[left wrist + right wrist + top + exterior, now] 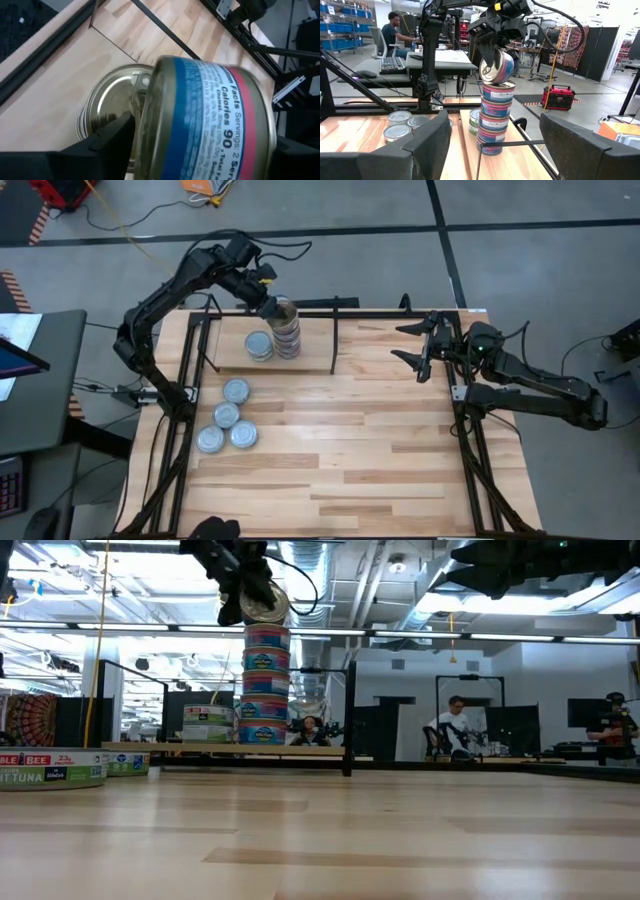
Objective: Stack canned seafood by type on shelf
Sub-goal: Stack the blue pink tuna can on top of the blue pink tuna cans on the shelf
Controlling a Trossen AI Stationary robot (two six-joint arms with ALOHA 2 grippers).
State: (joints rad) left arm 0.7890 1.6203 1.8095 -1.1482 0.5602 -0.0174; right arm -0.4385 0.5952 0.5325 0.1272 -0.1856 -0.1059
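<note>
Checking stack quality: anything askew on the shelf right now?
Yes. The top tin in the left gripper is tipped on edge over the tall stack on the shelf, not lying flat. The stack itself looks slightly uneven.

four loose tins lie flat on the bench. the tall stack holds five tins, a sixth tilted on top. the short stack holds two.

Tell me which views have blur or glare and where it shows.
Left wrist view: the tilted can fills the frame, soft and blurred at its edges. Low view: bright ceiling lights backlight the tall stack, and the near tabletop is soft. High view: evenly lit and sharp.
</note>
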